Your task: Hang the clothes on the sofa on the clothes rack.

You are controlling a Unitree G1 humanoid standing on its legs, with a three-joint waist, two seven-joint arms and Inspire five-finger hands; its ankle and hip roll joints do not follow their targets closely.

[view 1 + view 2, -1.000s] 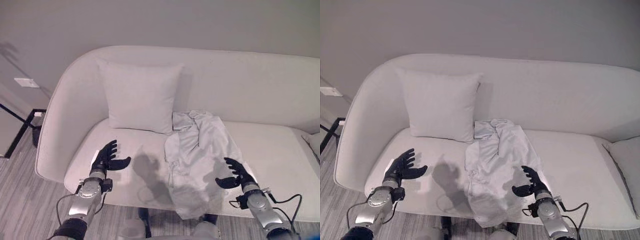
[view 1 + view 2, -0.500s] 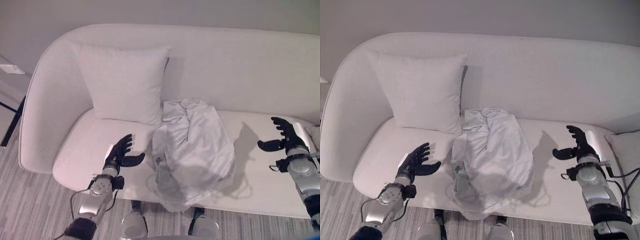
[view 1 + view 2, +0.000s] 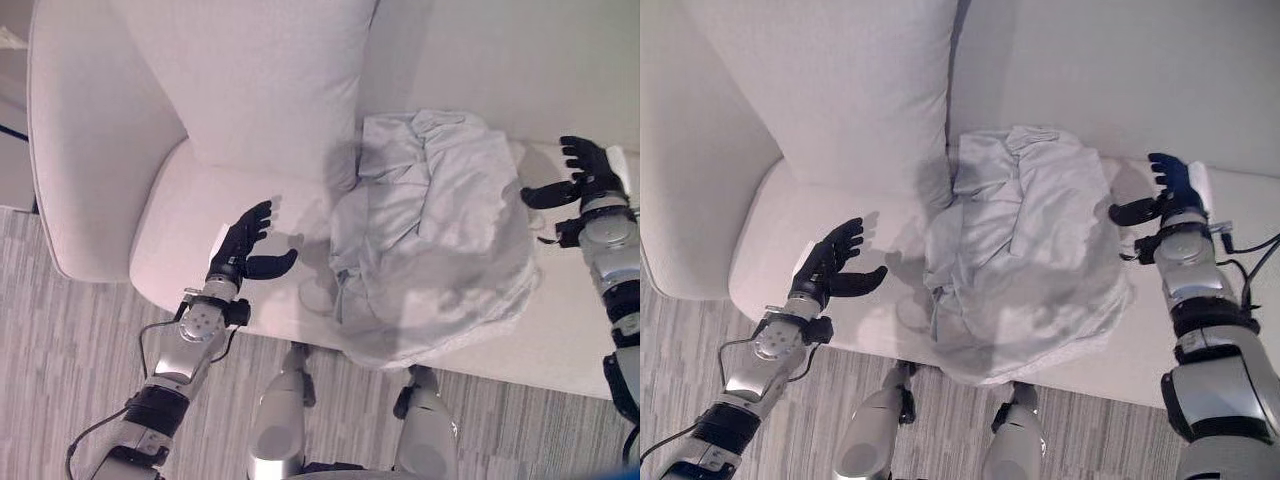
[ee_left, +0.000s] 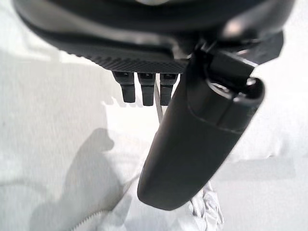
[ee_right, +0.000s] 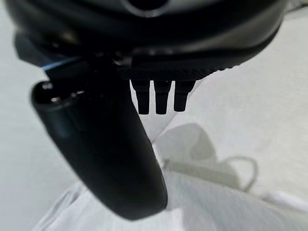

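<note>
— How many garments do you count?
— One crumpled pale shirt (image 3: 430, 240), lying on the seat of the sofa (image 3: 90, 150) beside one cushion (image 3: 260, 80), its lower edge hanging over the front.
— And the hands?
— Left hand (image 3: 243, 250) hovers over the seat left of the shirt, fingers spread, holding nothing. Right hand (image 3: 1170, 190) hangs at the shirt's right edge, likewise spread and empty.

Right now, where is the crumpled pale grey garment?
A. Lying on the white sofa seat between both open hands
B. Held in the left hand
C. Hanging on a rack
A: the crumpled pale grey garment lies on the white sofa, left hand and right hand open beside it.
</note>
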